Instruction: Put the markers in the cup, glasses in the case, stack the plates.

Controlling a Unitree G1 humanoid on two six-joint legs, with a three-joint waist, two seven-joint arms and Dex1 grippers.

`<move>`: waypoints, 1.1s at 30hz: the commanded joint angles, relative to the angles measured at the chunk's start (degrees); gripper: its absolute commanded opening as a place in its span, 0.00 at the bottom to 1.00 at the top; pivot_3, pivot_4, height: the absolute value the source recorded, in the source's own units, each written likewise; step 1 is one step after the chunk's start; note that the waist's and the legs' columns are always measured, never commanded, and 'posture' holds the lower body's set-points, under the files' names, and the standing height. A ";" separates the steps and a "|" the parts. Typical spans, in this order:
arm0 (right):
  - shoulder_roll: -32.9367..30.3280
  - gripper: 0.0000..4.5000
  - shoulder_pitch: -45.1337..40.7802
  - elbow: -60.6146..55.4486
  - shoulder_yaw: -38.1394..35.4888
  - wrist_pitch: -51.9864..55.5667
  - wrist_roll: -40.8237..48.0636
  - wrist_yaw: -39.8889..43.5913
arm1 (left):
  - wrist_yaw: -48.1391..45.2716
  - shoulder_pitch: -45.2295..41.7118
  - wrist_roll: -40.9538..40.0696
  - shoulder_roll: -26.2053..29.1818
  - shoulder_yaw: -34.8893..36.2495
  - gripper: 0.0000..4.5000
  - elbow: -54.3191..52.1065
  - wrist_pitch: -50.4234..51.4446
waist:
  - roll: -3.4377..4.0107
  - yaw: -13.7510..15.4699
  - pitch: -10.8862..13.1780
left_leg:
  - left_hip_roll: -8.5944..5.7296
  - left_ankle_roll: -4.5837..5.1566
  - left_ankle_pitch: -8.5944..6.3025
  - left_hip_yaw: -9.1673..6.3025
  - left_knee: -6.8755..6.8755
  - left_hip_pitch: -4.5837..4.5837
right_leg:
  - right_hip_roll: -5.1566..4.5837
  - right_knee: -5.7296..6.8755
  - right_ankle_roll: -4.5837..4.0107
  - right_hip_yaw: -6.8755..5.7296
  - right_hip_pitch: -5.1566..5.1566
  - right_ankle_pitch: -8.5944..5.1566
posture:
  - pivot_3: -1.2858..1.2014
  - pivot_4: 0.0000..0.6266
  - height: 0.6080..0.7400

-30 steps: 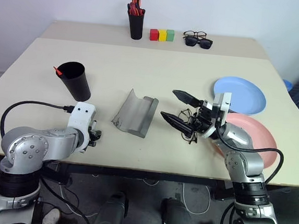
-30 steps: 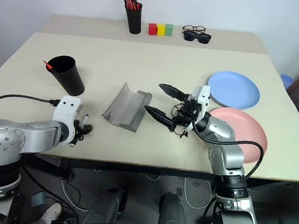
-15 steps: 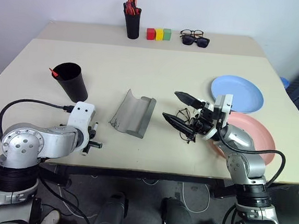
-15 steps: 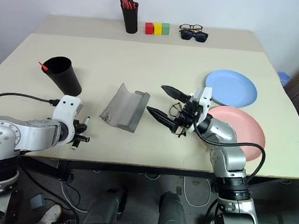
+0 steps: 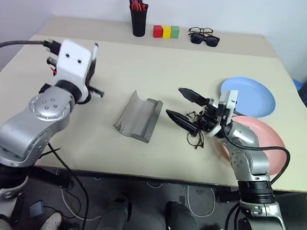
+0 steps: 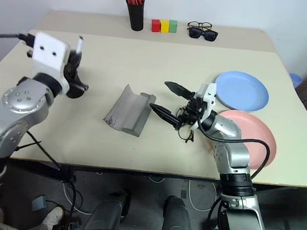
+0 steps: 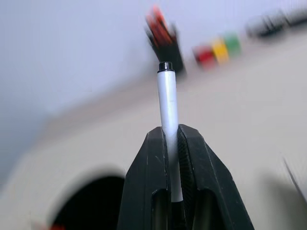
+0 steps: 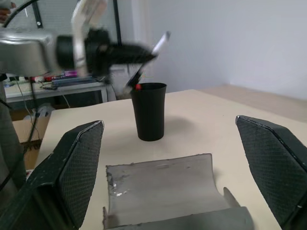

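We see the left gripper [image 7: 169,158] clenched on the white marker [image 7: 167,103], which sticks out past the fingertips with a black end leading. In the head views this gripper sits at upper left of the frame, raised above the cup [image 8: 149,111]; the cup is mostly hidden there behind the wrist. In the right wrist view the red marker [image 8: 137,86] shows as a red tip at the cup's rim.

The right gripper [image 5: 185,107] is at centre right, jaws released and spread wide, holding nothing. The glasses [image 5: 195,135] lie on the table [image 5: 147,60] just below and beside its fingers; we cannot tell whether they touch.

The case [image 5: 138,115] lies open at centre frame, between the two arms. The blue plate [image 5: 252,96] is at right, the pink plate [image 5: 267,137] just below it, partly under the right arm; the plates are side by side, not stacked.
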 commanded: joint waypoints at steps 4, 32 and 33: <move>0.17 1.00 -0.71 -0.44 -0.94 -1.73 0.04 0.48 | 4.14 -3.96 16.23 -5.69 1.86 0.01 11.44 -11.26 | -0.01 -0.07 0.01 | 0.00 0.02 0.00 0.00 -0.01 0.01 | 0.01 0.04 0.21 0.01 0.00 0.05 | 0.52 0.24 1.00; -1.06 1.00 -0.25 -1.10 -1.54 -1.48 0.40 0.33 | 2.08 -0.08 30.38 -16.15 7.02 0.48 24.71 -21.88 | -0.02 -0.13 0.01 | -0.01 0.02 0.02 -0.02 0.24 0.16 | 0.02 0.49 0.32 0.01 0.04 0.11 | 0.52 0.24 1.00; -1.06 1.00 -0.27 -1.06 -1.58 -1.50 0.40 0.30 | 1.86 -0.01 30.21 -16.50 7.20 0.57 24.51 -22.00 | -0.02 -0.12 0.01 | -0.01 0.02 0.02 -0.03 0.25 0.16 | 0.02 0.53 0.32 0.01 0.04 0.11 | 0.52 0.24 1.00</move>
